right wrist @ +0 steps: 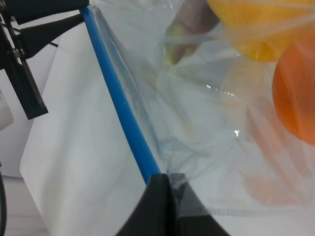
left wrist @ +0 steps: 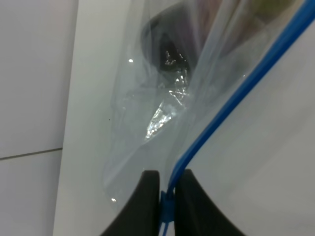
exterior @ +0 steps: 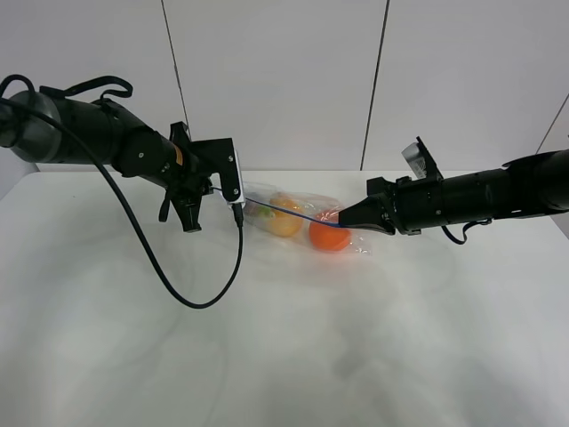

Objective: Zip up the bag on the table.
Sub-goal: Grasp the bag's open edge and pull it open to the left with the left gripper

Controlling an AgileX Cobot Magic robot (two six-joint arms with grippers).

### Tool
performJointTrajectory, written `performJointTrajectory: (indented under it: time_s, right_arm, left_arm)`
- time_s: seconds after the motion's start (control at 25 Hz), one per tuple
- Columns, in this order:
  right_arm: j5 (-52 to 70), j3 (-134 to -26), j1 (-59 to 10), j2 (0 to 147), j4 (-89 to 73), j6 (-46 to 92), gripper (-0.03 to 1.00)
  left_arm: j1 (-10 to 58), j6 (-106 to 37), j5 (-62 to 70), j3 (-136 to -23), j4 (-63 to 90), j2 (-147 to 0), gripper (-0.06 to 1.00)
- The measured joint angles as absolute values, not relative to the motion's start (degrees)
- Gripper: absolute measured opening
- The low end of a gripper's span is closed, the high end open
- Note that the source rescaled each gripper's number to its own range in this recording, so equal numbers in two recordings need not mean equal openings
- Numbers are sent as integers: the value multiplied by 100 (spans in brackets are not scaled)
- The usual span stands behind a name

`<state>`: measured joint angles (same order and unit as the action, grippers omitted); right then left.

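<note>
While the bag (exterior: 289,216) lies on the table (exterior: 284,356) toward twelve o'clock of centre, the left gripper (exterior: 206,191) nips its nine o'clock end, the right gripper (exterior: 345,216) its three o'clock end. Left wrist: fingers (left wrist: 142,206) clamp the blue strip (left wrist: 221,113). Right wrist: fingers (right wrist: 157,206) pinch that strip near the orange (right wrist: 295,93).

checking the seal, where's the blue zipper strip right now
Exterior high view: the blue zipper strip runs between the left claw and the right claw, just above the orange.

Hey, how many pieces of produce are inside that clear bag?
3 in the bag: an orange nearest the right gripper, a yellow pear in the middle, a dark eggplant toward the left gripper; crinkled plastic may hide more.
</note>
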<state>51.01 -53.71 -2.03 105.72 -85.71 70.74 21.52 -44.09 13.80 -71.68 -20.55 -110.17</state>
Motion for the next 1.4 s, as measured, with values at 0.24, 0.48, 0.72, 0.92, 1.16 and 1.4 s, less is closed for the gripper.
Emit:
performJointTrajectory:
  time_s: [0.24, 0.48, 0.72, 0.92, 1.16, 1.4]
  right_arm:
    - [5106, -5371, -203, 10572, -8577, 7074, 0]
    - [5095, -5371, -203, 10572, -8554, 7074, 0]
    - [5089, -5371, -203, 10572, -8548, 7074, 0]
    - [5066, -5371, -203, 10572, -8521, 7074, 0]
    - [5010, -5371, -203, 10572, -8438, 7074, 0]
    - [5010, -5371, -203, 10572, -8381, 7074, 0]
  left_arm:
    - [2029, -4409, 1374, -7168, -2043, -11017, 0]
    - [1951, -4409, 1406, -7168, -2043, -11017, 0]
    - [1944, -4162, 1378, -7168, -2052, -11017, 0]
    - [1914, -3861, 1336, -7168, -2059, -11017, 6]
    - [1886, -3304, 1336, -7168, -2078, -11017, 31]
    - [1845, -2601, 1336, -7168, -2084, -11017, 68]
